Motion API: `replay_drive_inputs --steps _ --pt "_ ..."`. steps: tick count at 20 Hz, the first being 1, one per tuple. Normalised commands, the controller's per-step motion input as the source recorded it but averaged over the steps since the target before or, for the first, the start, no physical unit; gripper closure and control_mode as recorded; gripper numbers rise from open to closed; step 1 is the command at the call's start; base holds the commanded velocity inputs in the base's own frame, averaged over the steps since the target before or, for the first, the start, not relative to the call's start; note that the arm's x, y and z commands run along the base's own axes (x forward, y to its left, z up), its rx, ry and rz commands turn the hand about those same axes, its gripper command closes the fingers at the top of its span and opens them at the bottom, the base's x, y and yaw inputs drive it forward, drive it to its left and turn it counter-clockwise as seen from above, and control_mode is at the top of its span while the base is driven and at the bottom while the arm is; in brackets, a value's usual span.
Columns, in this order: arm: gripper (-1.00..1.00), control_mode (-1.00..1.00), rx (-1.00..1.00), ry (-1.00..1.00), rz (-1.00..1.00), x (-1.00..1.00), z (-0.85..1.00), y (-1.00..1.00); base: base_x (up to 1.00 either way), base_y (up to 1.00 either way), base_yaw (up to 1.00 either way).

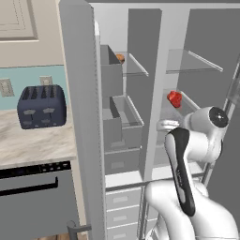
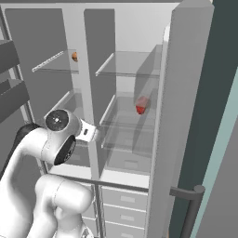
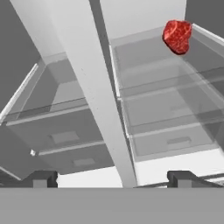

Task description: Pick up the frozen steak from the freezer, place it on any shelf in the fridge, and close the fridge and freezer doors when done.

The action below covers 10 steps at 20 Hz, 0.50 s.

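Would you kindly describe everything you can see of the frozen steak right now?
The frozen steak is a small, chunky, bright red lump with paler marbled patches and an uneven, rounded outline. It lies on a clear glass shelf in the fridge, towards the back and the right wall. Nothing grips it; the gripper stands open and apart from it.

Frozen steak (image 3: 177, 36) rests on a glass shelf (image 3: 148, 65), tool (image 3: 112, 178) spread wide.

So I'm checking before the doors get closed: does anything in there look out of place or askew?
Nothing looks damaged or spilled. The small bright red chunky steak sits on a clear glass shelf in the glass-shelved compartment, near its side wall. The open gripper is clear of it. Both tall grey doors stand open.
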Motion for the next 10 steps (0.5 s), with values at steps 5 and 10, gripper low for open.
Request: replay_drive_inputs --steps 5,10 --pt "-1.00 -1.00 -0.05 0.09 -0.05 -0.65 -0.05 0.45 0.00 0.00 0.00" --pt "-1.00 -1.00 -0.01 0.01 0.00 -0.56 -0.18 0.05 0.00 0.00 0.00"
